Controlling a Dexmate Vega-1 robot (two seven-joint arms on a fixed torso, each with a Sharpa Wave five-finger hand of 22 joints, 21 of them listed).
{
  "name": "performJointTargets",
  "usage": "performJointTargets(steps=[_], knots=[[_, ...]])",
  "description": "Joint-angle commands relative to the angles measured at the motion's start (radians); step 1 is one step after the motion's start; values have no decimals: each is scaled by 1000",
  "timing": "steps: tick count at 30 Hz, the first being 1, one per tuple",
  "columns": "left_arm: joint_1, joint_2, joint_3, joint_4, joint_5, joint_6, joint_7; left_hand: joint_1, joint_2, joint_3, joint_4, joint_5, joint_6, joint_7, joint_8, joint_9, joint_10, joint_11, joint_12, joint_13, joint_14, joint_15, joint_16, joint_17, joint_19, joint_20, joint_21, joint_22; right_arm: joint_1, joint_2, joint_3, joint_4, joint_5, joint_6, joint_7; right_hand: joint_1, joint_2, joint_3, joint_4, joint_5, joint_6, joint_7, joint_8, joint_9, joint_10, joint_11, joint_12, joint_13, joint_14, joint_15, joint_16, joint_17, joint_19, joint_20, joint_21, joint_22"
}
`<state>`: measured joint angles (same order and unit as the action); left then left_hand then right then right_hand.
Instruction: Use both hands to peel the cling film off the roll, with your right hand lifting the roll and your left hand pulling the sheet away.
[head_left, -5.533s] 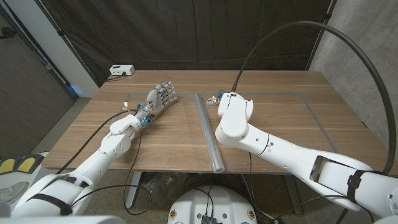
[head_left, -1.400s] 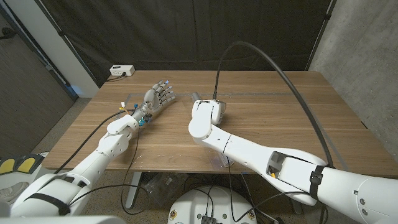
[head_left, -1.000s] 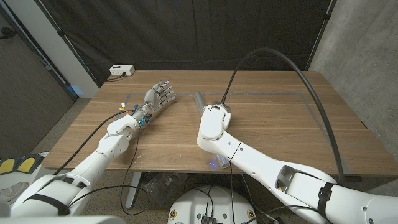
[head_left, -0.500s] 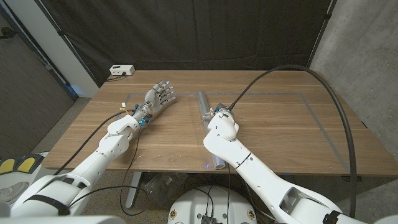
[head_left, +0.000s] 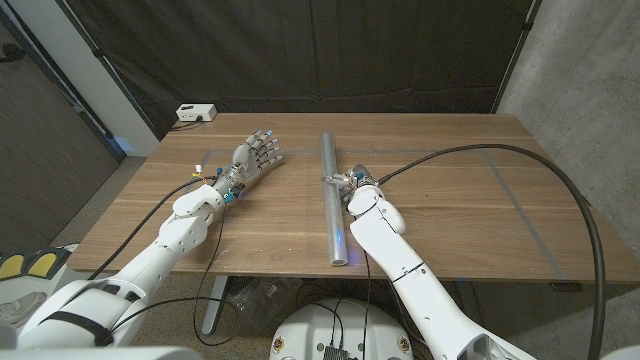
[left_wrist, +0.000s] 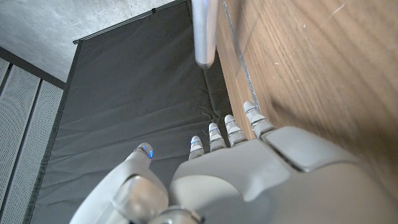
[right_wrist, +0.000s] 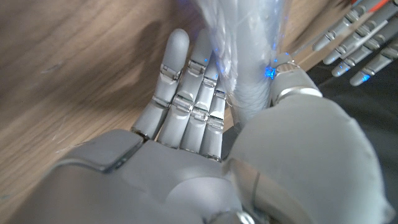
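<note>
The long shiny silver roll of cling film (head_left: 332, 200) runs from the wooden table's (head_left: 470, 200) far edge to its near edge, held between the right hand's (head_left: 357, 184) thumb and fingers, while the left hand (head_left: 258, 155) waits beside it with straight, spread, empty fingers.

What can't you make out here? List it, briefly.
- Loose edge of the film on the cling film roll: too fine in the head view, blurred in the right wrist view.
- Right hand contact with the roll: hidden by its own wrist in the head view.
- Left hand palm: turned away.
</note>
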<state>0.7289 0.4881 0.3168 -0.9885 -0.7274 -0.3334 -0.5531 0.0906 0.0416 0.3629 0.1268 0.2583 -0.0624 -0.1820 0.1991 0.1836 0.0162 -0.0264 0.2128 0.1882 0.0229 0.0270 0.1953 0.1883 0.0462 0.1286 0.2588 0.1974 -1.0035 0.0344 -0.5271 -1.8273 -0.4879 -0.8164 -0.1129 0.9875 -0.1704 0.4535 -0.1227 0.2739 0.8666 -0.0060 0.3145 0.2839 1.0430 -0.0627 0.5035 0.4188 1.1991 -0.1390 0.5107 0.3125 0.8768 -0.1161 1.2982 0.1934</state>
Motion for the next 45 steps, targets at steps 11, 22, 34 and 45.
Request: performJointTargets(steps=[11,22,34,45], knots=[[6,25,16,-39,29,15,6,86,-61,-5,-76,-3,-54,4,-12,3,-16,-5,-9,7,32,5,6,0,25,29,6,3,-120,68,195,35,333,434,-81,311,296,138,-46,22,20,-18,9,10,17,-14,11,19,90,-83,3,13,9,-110,9,21],[11,58,26,-111,10,114,-46,264,-118,11,-198,-28,40,63,40,11,81,-2,25,16,167,-45,36,12,168,9,82,31,-140,74,233,90,475,640,-8,306,291,149,-46,32,22,-17,10,13,18,-13,14,30,94,-83,4,20,9,-110,13,32],[37,101,28,-216,46,156,-25,336,-165,1,-247,-29,131,107,72,17,145,3,39,22,229,-69,51,19,166,22,93,39,-147,47,217,93,510,733,29,303,286,160,-47,41,23,-19,11,14,18,-14,15,38,101,-83,6,28,7,-110,18,43],[53,147,33,-329,96,225,-1,404,-203,-25,-278,-18,238,136,108,23,270,-9,73,35,360,-88,93,34,279,42,153,46,-125,-7,177,80,480,734,40,297,282,171,-46,50,24,-20,11,14,20,-18,12,40,101,-83,2,30,4,-110,23,54]])
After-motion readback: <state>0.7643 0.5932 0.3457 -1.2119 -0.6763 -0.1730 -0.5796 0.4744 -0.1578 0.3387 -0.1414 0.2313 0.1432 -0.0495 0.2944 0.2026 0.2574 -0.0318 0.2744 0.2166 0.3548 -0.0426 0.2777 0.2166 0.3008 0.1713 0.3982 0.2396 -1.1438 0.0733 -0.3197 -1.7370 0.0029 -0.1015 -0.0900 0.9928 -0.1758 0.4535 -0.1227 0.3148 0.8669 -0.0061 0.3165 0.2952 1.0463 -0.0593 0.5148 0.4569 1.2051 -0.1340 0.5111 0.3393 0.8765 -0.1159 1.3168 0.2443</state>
